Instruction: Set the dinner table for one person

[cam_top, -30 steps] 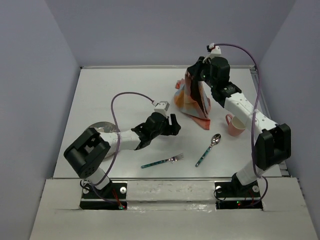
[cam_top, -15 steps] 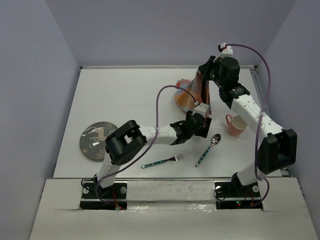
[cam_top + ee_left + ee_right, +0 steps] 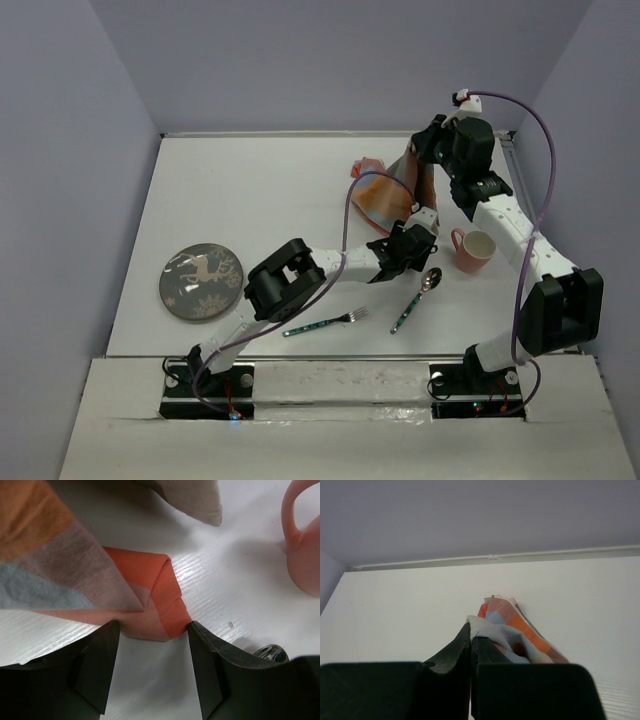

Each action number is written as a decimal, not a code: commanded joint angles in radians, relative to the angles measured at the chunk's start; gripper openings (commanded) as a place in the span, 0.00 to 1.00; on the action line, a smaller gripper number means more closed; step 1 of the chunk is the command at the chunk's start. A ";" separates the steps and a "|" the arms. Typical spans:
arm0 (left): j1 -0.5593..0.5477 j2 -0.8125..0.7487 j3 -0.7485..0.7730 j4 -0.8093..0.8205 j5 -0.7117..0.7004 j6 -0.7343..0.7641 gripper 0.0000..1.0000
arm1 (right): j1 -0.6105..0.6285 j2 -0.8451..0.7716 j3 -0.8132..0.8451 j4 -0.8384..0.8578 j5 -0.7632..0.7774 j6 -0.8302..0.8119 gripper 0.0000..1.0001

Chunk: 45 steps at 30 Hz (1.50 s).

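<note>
Right gripper (image 3: 470, 630) pinching placemat (image 3: 385, 200) by top, hanging it over dinner table (image 3: 250, 200) at 1 o'clock. Left gripper (image 3: 152, 630), nearer, standing spread, straddling orange folded corner (image 3: 160, 597) lying at its 12 o'clock.

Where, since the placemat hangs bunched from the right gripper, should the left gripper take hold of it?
Probably the folded orange corner resting on the dinner table, approached from above, jaws astride it. It is the placemat's low free tip, opposite the edge the right gripper pinches.
</note>
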State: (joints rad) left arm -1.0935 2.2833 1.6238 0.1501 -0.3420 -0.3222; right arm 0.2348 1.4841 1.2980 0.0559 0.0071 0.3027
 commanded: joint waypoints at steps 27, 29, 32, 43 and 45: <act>0.251 -0.652 -0.605 0.155 -0.100 -0.057 0.00 | -0.023 -0.123 -0.043 0.018 -0.065 0.004 0.00; 0.312 -0.807 -0.684 0.186 -0.043 -0.092 0.00 | -0.023 -0.157 -0.060 0.001 -0.088 0.013 0.00; 0.423 -0.955 -0.726 0.184 0.060 -0.124 0.00 | -0.023 -0.208 -0.097 -0.033 -0.128 0.022 0.00; 0.754 -0.941 -0.540 0.175 0.337 -0.189 0.00 | -0.023 -0.151 0.001 -0.053 -0.131 0.018 0.00; 0.780 -0.857 -0.439 0.119 0.337 -0.173 0.00 | -0.023 -0.052 0.094 -0.053 -0.124 0.001 0.00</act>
State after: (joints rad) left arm -0.3668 1.3151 0.9848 0.2916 -0.0769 -0.5011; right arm 0.2165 1.3067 1.2091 -0.0280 -0.1215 0.3317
